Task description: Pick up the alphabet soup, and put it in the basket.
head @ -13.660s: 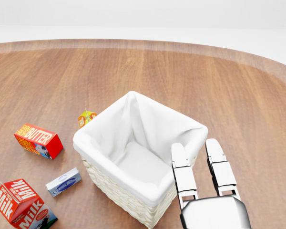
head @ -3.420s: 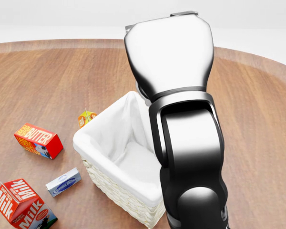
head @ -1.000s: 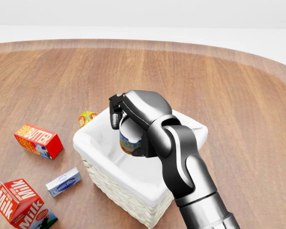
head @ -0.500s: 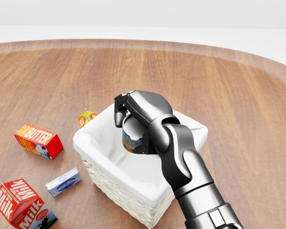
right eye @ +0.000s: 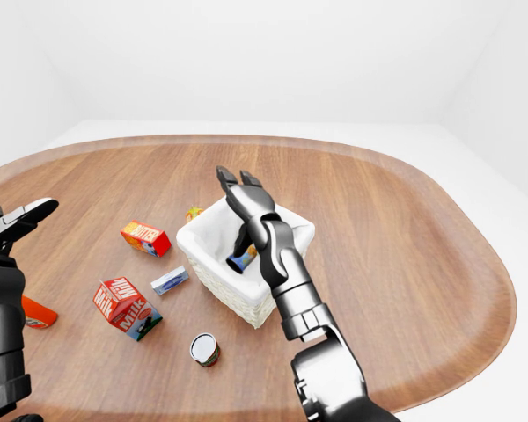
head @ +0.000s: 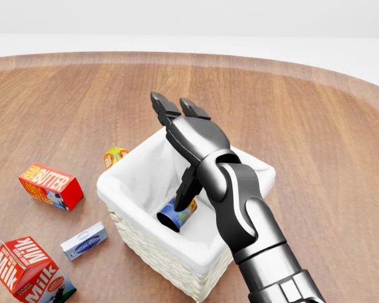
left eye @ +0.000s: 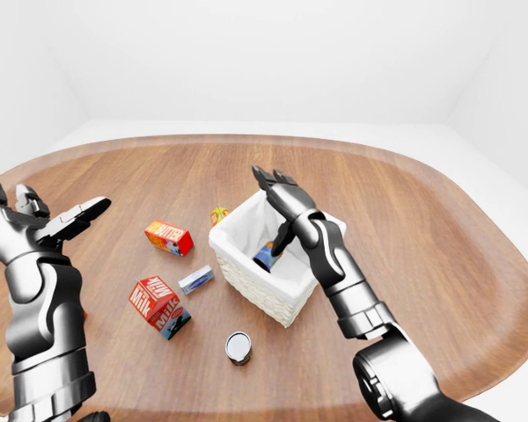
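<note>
Head view shows us the soup can lying tilted on the white cloth lining at the bottom of the basket, near the centre of the frame. Our right hand hovers just above it with its fingers spread wide and holding nothing. In the left-eye view our left hand is raised at the far left edge, also spread and empty, well apart from everything on the worktop.

We judge the can to be stiff and fairly heavy for its size, with a smooth, slippery label; the safest hold would be around its curved side near the middle. The soft lining should cushion it. Lying in the basket, it seems to leave the task essentially done.

Other things sit in the left of the head view: a butter box, a milk carton, and a small blue packet.
</note>
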